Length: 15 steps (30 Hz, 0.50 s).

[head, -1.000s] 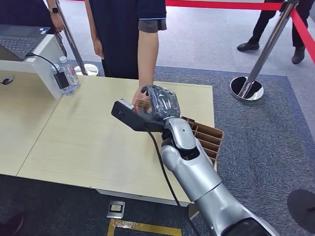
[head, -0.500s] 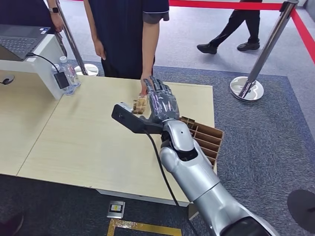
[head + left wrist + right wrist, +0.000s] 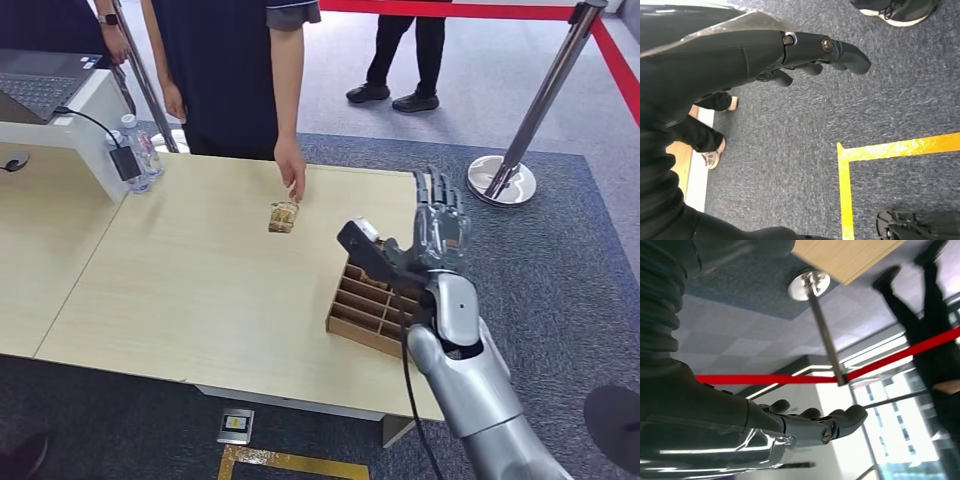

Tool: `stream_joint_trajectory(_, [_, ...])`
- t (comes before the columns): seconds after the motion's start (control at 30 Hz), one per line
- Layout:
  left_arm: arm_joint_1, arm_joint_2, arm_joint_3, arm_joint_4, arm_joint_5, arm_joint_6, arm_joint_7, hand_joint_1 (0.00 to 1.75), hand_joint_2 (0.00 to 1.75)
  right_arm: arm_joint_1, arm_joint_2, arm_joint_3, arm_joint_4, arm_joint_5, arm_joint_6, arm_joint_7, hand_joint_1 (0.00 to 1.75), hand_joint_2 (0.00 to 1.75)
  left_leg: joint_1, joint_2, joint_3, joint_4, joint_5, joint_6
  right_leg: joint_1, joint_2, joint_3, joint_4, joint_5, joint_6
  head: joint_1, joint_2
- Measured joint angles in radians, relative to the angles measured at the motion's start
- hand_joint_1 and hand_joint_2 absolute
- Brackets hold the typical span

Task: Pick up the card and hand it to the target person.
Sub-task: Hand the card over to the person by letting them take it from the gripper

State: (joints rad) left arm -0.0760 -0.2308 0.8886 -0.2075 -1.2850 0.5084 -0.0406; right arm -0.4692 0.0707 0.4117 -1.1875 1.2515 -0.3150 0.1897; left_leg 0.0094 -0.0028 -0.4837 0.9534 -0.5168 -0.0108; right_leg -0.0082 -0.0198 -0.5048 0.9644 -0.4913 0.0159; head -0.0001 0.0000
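One small tan card (image 3: 283,216) now lies flat on the pale wooden tabletop (image 3: 181,290), toward the far edge and roughly midway along it, where a second ago it sat in the robot's right hand out over that same spot. The fingertips of the person's hand (image 3: 291,168), reaching down from a dark blue short sleeve across the far edge, hang just above the card's far corner; whether they touch it cannot be told. The right hand (image 3: 438,225) has let go and swung back toward the tabletop's right edge, where it is raised with its dark fingers straight, spread and empty, above the brown slotted wooden organiser box (image 3: 373,305) that sits near the front right corner; the right wrist view shows those fingers (image 3: 817,422) extended with nothing between them. The left hand (image 3: 810,52) hangs beside the body over grey carpet, its fingers loosely extended and holding nothing. Judging by this, the card has been delivered within the person's reach but set down, not passed palm to palm, so the handover looks essentially finished once the person takes it up. A clear plastic water bottle (image 3: 143,150) stands by the white laptop stand (image 3: 79,115) at the far left.
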Motion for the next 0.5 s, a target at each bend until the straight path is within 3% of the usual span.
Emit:
stream_joint_trajectory(0.13, [0.004,0.000,0.000,0.000,0.005,-0.001,0.003,0.00,1.75,0.178,-0.071,-0.165,-0.185,0.029,-0.099,-0.011,0.00,1.75,0.000,0.000,-0.001,0.000,-0.001,0.001,0.000,0.000,-0.001,-0.001,0.000,0.000,0.000,0.000])
stream_joint_trajectory(0.27, [0.008,-0.001,0.004,0.000,0.017,0.000,0.002,0.00,1.75,0.362,-0.106,-0.347,-0.374,-0.041,-0.243,-0.081,0.00,1.75,0.000,0.000,-0.001,0.000,-0.002,0.000,0.000,0.000,-0.001,-0.001,-0.001,0.000,0.000,0.000])
stream_joint_trajectory(0.4, [0.010,-0.001,0.008,0.000,0.022,0.000,-0.003,0.00,1.75,0.499,-0.109,-0.530,-0.517,-0.169,-0.352,-0.165,0.00,1.75,0.000,0.000,0.000,0.000,-0.002,0.000,0.000,0.000,-0.001,-0.001,-0.001,0.000,0.000,0.000])
stream_joint_trajectory(0.5, [0.010,-0.003,0.008,0.000,0.020,-0.003,0.003,0.00,1.75,0.574,-0.071,-0.704,-0.587,-0.325,-0.374,-0.281,0.00,1.75,0.000,0.000,0.000,-0.001,-0.002,0.000,0.000,0.000,-0.001,-0.001,-0.001,0.000,0.000,0.000])
